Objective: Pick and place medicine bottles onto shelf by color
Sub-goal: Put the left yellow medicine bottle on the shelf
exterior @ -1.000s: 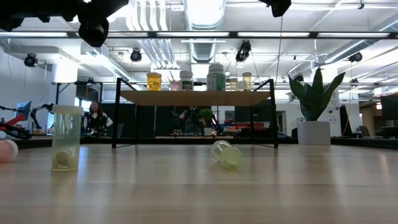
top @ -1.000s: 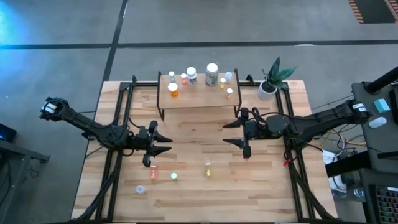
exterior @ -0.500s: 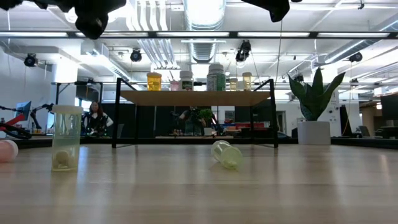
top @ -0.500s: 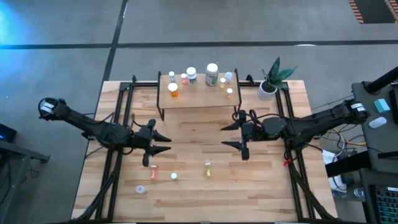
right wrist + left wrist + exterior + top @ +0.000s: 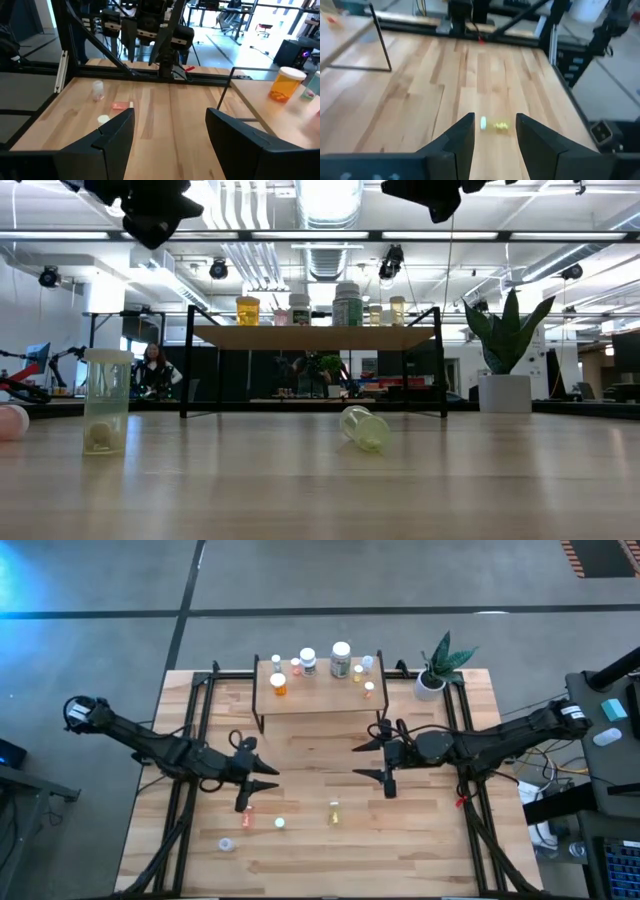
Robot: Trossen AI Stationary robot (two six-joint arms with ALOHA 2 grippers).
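The shelf stands at the table's far middle on thin black legs, with several medicine bottles upright on its board. More bottles are on the tabletop. A yellow one lies on its side, a pink one lies flat, and a white-capped one and a clear one sit nearby. My left gripper hovers open above the table, left of centre, with the yellow bottle ahead of its fingers. My right gripper hovers open right of centre, near the shelf's right legs.
A white pot with a green plant stands at the far right corner. Black frame rails run along both sides of the table. Bare planks lie between the two grippers and in front of the shelf.
My left gripper has tipped up from a downward slant toward level, sinking a little. Its fingers stay open. The bottles have not moved.
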